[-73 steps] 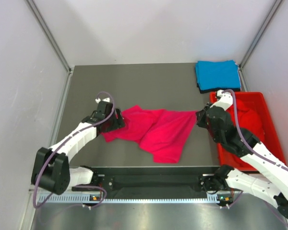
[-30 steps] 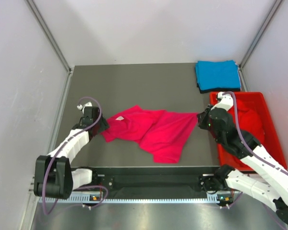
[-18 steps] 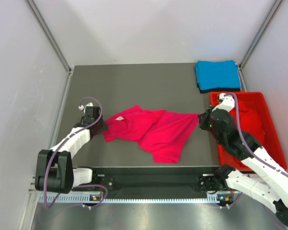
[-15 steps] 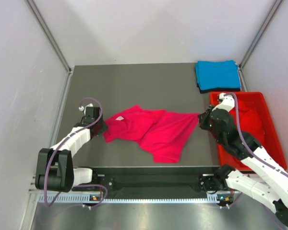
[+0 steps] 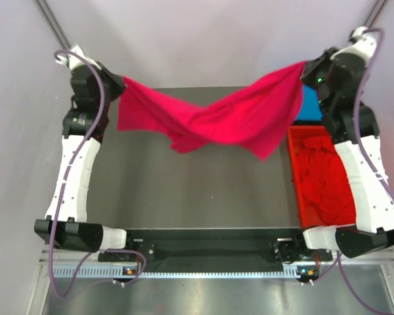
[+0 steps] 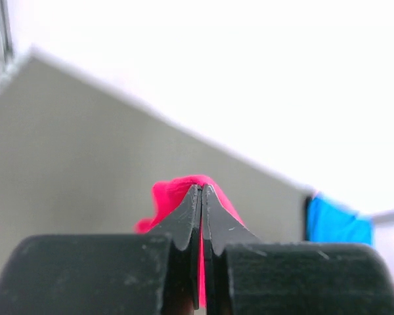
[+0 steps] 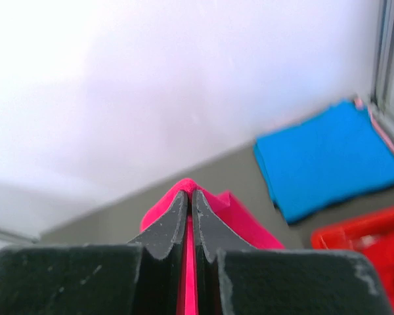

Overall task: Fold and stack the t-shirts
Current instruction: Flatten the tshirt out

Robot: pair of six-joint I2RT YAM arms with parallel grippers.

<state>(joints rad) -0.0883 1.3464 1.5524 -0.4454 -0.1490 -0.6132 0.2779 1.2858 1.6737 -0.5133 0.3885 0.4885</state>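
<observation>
Pink tee (image 5: pixel 217 121) hangs twisted above the table (image 5: pixel 184 190), my left claw (image 5: pixel 116 84) and right claw (image 5: pixel 306 72) each clenched on an edge; unfolded yet. Blue tee (image 7: pixel 328 157) lies folded; red tees (image 5: pixel 322 177) wait in the crate (image 5: pixel 293 177).

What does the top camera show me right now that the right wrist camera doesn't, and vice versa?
Only top: the whole pink t-shirt hanging stretched between the left gripper and right gripper, above the table. Only right wrist: its fingers pinched shut on a pink fold, and the folded blue t-shirt unobstructed. Both: pink t-shirt, blue t-shirt, red crate.
</observation>
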